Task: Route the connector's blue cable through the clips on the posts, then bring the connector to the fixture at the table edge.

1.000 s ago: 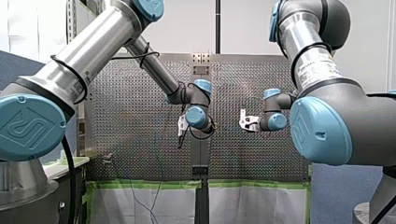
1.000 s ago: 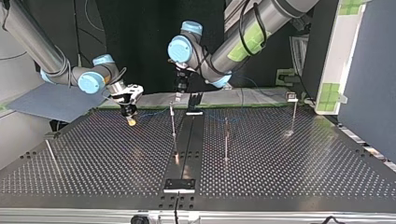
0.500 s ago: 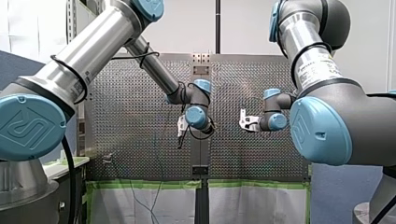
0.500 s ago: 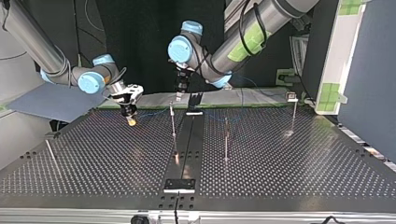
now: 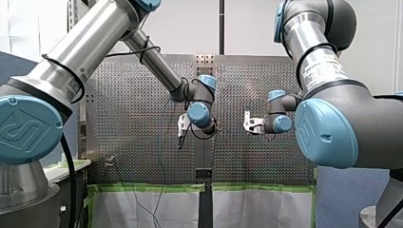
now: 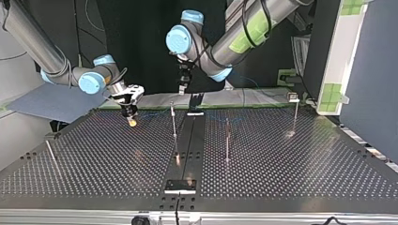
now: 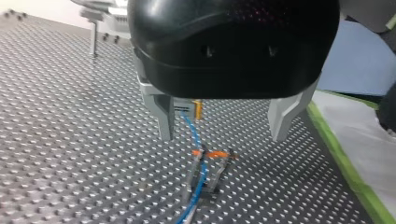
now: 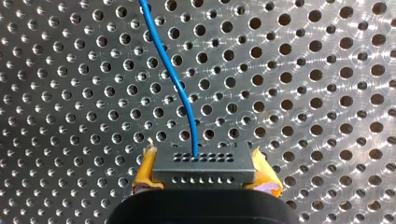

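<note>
In the right wrist view my right gripper [image 8: 204, 185] is shut on the grey connector [image 8: 203, 164], its yellow pads [image 8: 145, 173] on either side. The blue cable [image 8: 173, 81] runs from the connector away over the perforated plate. In the left wrist view my left gripper [image 7: 222, 136] is open, hanging above a post clip [image 7: 211, 154] with orange tips; the blue cable [image 7: 193, 136] passes through that clip. Seen from the top view, my right gripper [image 6: 128, 111] hovers low at the left and my left gripper [image 6: 182, 86] hangs above the middle post [image 6: 173, 123].
More thin posts [image 6: 227, 140] [image 6: 295, 115] [image 6: 49, 151] stand on the perforated table [image 6: 281, 173]. A black fixture plate [image 6: 180, 186] sits at the table's near edge in the top view, another [image 6: 195, 112] at the far side. A white frame [image 6: 339, 56] stands at the right.
My left arm has lifted its gripper up and away from the middle post's clip. My right arm and the connector have not moved.
</note>
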